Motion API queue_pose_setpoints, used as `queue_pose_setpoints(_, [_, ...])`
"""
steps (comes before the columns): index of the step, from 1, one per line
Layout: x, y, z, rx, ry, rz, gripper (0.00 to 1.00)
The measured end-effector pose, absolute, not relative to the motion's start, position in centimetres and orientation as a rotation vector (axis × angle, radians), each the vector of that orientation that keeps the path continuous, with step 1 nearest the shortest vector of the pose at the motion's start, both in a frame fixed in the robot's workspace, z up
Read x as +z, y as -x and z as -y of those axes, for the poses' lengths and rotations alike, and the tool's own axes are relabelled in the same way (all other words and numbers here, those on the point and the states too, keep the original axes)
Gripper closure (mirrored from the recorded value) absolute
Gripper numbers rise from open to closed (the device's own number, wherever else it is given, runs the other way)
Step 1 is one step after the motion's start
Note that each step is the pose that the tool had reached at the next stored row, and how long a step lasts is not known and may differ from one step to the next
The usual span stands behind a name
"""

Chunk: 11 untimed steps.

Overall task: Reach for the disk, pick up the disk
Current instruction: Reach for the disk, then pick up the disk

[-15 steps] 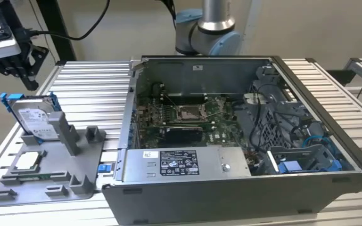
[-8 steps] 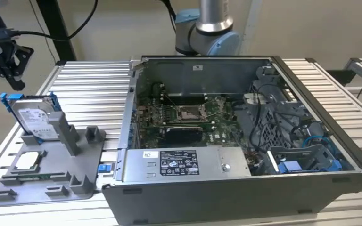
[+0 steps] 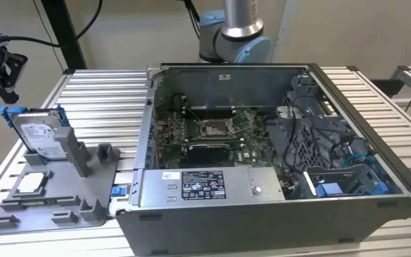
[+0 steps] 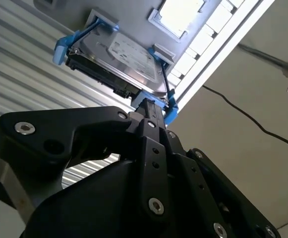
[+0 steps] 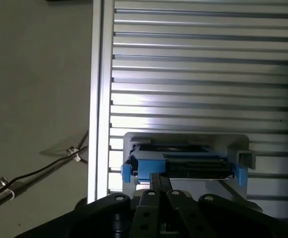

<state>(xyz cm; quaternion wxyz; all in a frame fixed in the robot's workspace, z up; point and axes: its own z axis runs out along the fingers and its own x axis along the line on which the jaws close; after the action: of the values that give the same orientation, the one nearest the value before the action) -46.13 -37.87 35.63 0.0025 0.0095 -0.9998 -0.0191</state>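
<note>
The disk (image 3: 38,134) stands on its edge in a slot of the grey fixture (image 3: 62,206) at the exterior view's left. It is silver with a white label and blue rails. My gripper (image 3: 4,92) hangs above it and a little further toward that view's left, apart from it. In both wrist views the black fingers come together just short of the disk (image 4: 124,57) (image 5: 193,166). The gripper (image 4: 151,104) (image 5: 159,178) looks shut, with nothing held.
A small square silver chip (image 3: 32,183) lies on the fixture beside the disk. An open computer case (image 3: 277,160) takes up the middle and right of the slatted metal table (image 3: 105,96). The arm's base (image 3: 234,37) stands behind the case. A cable (image 5: 39,168) runs across the floor off the table's edge.
</note>
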Motion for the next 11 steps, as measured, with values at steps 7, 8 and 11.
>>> queue_pose_setpoints(7, [35.62, 46.24, 37.87, -0.060, -0.030, 3.135, 1.00])
queue_pose_setpoints(8, [35.62, 46.24, 37.87, -0.060, -0.030, 3.135, 1.00])
queue_pose_setpoints(11, [35.62, 46.24, 37.86, -0.060, -0.030, 3.134, 1.00])
